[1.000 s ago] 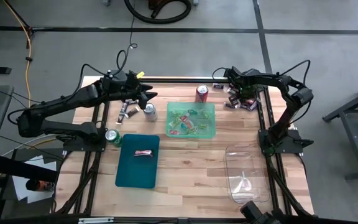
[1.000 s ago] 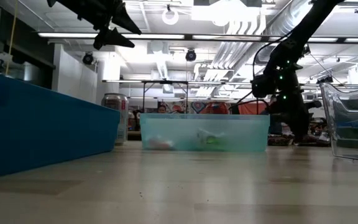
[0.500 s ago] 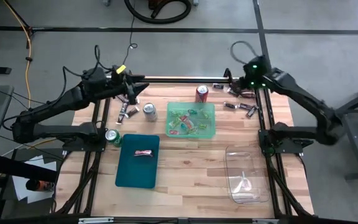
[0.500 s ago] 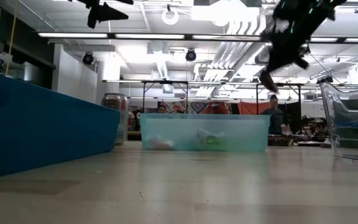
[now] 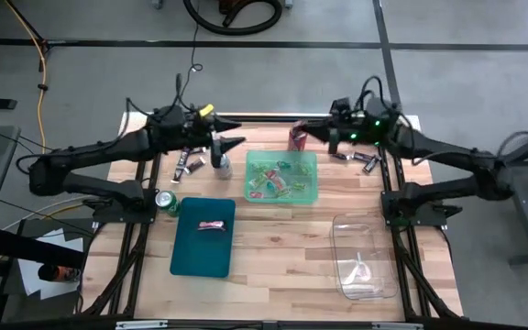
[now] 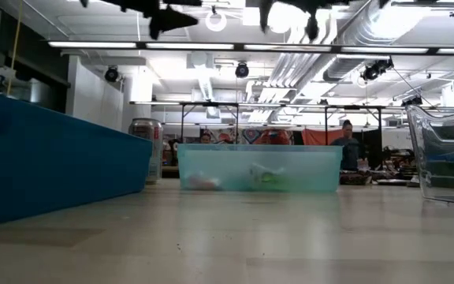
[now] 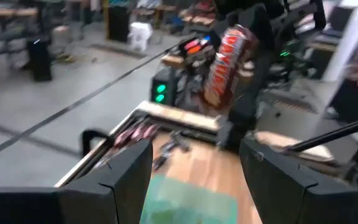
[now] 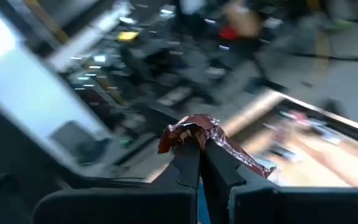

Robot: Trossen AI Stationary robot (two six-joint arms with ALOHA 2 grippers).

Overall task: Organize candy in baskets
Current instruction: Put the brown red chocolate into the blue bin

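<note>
Above the counter's (image 5: 282, 238) far edge, your right jaws (image 8: 199, 148) pinch a red-brown candy (image 8: 213, 140) by its wrapper; it could slip before reaching a basket (image 5: 282, 176). Left jaws (image 5: 230, 132) hover open.

green basket (image 5: 312, 194) table centre | teal basket (image 5: 203, 261) front-left of it | clear basket (image 5: 365, 261) front-right

Both arms matte black w/ tubular links & thick joints. Left arm (image 5: 108, 151): yellow tag by wrist, black cable looped over it. Right arm (image 5: 438, 156): green LEDs near wrist, black cable loop. Left gripper (image 7: 188, 180) fingers (image 7: 120, 177) dark, flat, angular; right gripper (image 8: 201, 163) fingers narrow, black.
</note>
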